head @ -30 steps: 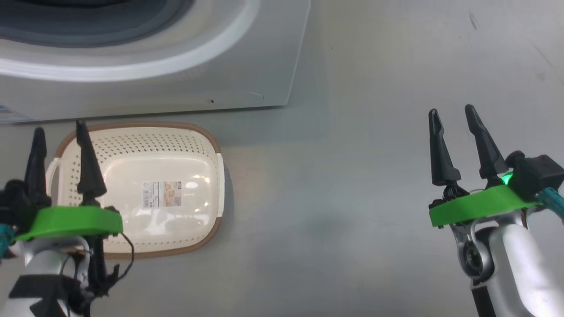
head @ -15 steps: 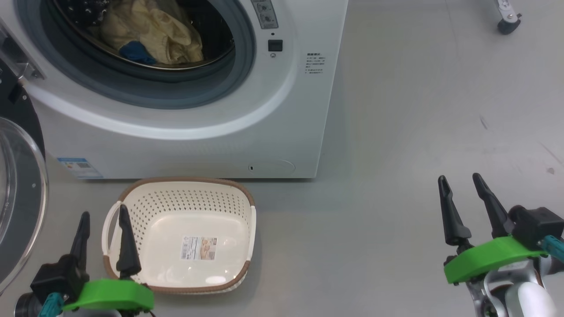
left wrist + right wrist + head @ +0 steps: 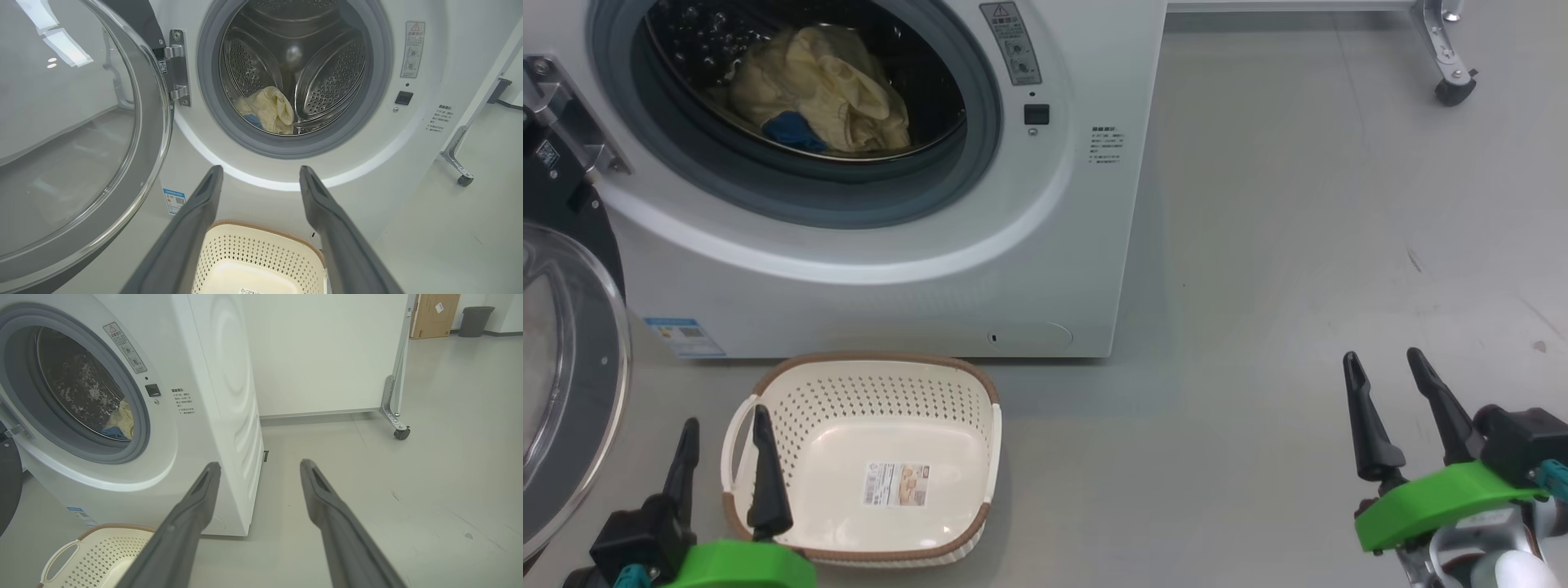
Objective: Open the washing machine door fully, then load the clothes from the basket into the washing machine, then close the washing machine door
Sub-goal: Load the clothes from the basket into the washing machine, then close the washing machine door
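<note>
My left gripper [image 3: 725, 418], beside the empty basket [image 3: 874, 357], and right gripper [image 3: 1383, 358], far right, stand spread and empty. The clothes [image 3: 817, 90] lie low in the washing machine [image 3: 1062, 245]; its door [image 3: 564, 384] hangs open at left. Swinging it shut, I could pinch fabric at the gasket [image 3: 849, 204].

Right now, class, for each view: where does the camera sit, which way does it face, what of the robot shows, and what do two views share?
Head view: on the head, facing forward and down at washer, basket, floor; left gripper and right gripper, both open, at the bottom corners.
Left wrist view: on the left wrist, facing the drum, door at left; its fingers show.
Right wrist view: on the right wrist, facing the washer's corner; its fingers show.
Shared: clothes in all three.
</note>
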You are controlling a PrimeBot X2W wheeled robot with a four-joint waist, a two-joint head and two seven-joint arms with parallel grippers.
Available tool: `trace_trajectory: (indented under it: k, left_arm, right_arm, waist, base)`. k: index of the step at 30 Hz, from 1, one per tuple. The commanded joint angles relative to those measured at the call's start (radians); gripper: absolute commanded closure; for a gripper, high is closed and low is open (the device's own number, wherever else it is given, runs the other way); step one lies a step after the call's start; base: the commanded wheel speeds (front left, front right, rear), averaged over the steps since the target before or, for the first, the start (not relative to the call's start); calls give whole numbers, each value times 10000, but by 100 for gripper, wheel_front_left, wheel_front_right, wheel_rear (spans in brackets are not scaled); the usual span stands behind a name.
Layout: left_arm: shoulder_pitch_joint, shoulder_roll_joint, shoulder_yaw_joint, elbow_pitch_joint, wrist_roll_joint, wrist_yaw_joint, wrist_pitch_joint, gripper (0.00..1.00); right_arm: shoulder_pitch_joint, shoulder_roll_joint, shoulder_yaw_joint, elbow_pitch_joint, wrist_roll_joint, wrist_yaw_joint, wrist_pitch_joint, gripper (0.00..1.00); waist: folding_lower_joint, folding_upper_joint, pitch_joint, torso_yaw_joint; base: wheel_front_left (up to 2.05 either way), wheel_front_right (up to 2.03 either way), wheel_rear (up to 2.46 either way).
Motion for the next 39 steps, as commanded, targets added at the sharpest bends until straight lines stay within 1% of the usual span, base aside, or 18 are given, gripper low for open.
trace_trajectory:
  k: [1, 13, 25, 32, 39]
  left_arm:
    - [-239, 229, 357, -352, 102, 70, 32, 0]
    - [-368, 321, 209, -313, 106, -57, 13, 0]
    - [-461, 444, 43, -258, 250, -50, 6, 0]
    - [-551, 537, -39, -66, 288, -159, -22, 0]
    - [-645, 603, -107, -106, 377, -167, -57, 0]
  right_arm:
    - [-220, -85, 181, -423, -40, 40, 36, 0]
    - [-203, -85, 176, -540, -19, 40, 78, 0]
    - [-244, -85, 183, -498, 11, 40, 54, 0]
    - [-228, -85, 118, -477, 6, 40, 30, 0]
    - [-270, -85, 159, -427, 55, 40, -36, 0]
  waist:
    - [1, -1, 10, 2]
    - [1, -1, 67, 6]
    - [1, -1, 78, -18]
    - [1, -1, 61, 14]
    - [1, -1, 159, 109]
  base:
    - [0, 0, 0]
    - [0, 0, 0]
    - [-10, 10, 0]
    - [-98, 98, 0]
    - [-184, 184, 0]
